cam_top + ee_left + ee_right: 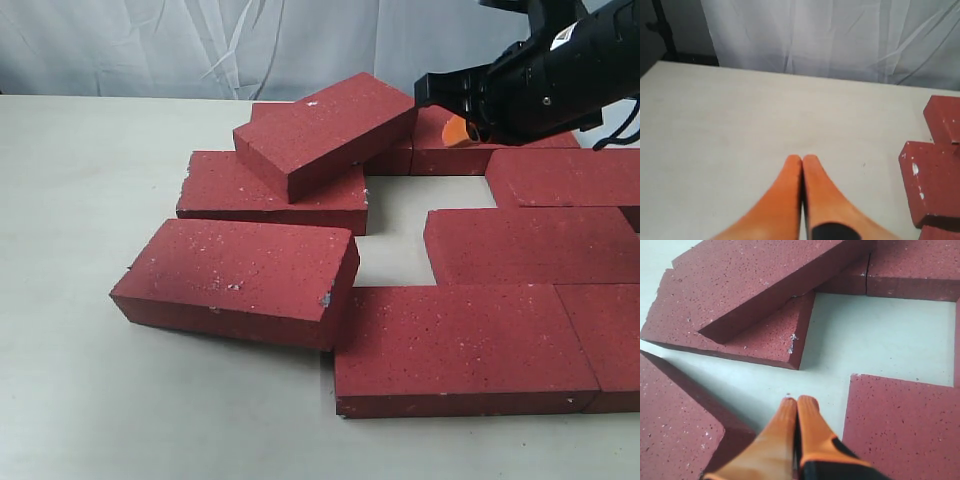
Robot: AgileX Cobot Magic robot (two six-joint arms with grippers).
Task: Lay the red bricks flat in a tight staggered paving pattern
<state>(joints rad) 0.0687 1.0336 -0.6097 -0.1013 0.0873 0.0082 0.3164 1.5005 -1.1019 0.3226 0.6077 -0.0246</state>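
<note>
I see a pale table (80,200) carrying the red bricks (460,345). Around a bare patch of tabletop (420,200), bricks lie flat at 12, 3, 6 and 9 o'clock. A skewed brick (240,280) at 7 o'clock touches the 6 o'clock one; whether it lies flat I cannot tell.

Just below and ahead of the right gripper (794,402) there is a bare patch of table (880,335), with red bricks (560,245) close around it. Past the patch a tilted brick (325,130) leans up on a flat brick (230,185) and sticks up in the way. The left gripper (802,160) has wide bare table ahead of it; bricks sit only off to one side.
</note>
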